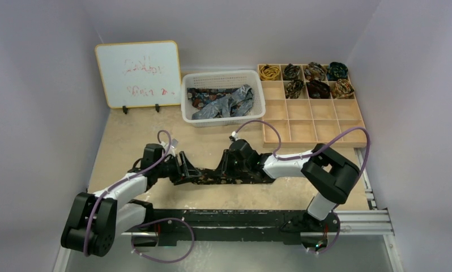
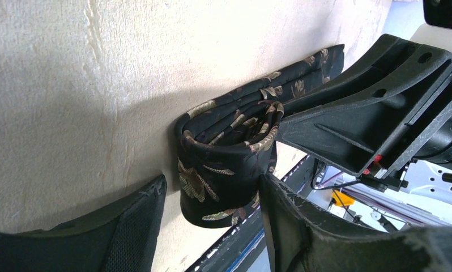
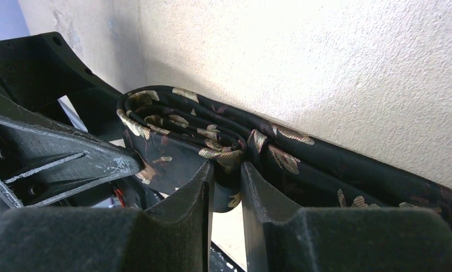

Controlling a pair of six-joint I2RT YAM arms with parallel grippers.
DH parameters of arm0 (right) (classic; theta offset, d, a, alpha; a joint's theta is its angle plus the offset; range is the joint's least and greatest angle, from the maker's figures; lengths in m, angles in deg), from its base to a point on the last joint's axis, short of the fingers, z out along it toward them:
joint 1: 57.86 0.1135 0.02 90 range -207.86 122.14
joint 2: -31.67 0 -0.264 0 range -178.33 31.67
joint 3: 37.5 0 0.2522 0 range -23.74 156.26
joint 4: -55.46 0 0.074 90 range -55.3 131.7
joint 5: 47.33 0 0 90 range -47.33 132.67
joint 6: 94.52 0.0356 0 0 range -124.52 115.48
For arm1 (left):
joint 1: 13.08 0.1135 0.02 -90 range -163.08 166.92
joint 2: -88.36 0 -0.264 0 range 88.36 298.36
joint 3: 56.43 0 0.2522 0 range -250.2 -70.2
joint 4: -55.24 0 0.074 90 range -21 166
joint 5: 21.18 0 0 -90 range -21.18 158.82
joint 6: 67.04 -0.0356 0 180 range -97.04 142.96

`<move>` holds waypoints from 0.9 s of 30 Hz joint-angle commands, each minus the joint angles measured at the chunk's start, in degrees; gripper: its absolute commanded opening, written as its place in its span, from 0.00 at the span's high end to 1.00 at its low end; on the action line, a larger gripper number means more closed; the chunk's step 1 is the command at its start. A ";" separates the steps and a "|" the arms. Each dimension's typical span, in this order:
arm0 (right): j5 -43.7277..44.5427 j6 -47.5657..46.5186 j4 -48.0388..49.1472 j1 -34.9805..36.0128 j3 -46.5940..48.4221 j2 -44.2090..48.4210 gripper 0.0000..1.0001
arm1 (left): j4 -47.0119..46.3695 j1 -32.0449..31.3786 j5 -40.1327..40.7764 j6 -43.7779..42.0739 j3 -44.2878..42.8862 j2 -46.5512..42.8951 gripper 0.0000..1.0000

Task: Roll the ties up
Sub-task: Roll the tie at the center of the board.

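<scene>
A dark tie (image 1: 252, 178) with gold-brown leaf motifs lies flat near the table's front edge, its left end wound into a loose upright coil (image 2: 224, 164). My left gripper (image 2: 212, 187) stands open around the coil. One of its fingers (image 2: 297, 221) is against the fabric and the other sits a little apart. My right gripper (image 3: 228, 170) is shut on the tie, pinching the coil's (image 3: 178, 124) inner layers from the other side. In the top view the two grippers, left (image 1: 185, 169) and right (image 1: 224, 168), face each other across the coil.
A white basket (image 1: 262, 96) at the back holds loose ties. To its right a wooden compartment tray (image 1: 311, 127) holds several rolled ties (image 1: 317, 88) in its far rows. A whiteboard (image 1: 139, 73) stands at the back left. A metal rail (image 1: 359, 218) runs along the near edge.
</scene>
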 commanded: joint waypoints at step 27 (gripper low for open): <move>-0.12 -4.42 0.83 -0.40 0.93 4.29 0.67 | -5.08 0.13 0.46 2.08 0.29 1.07 0.57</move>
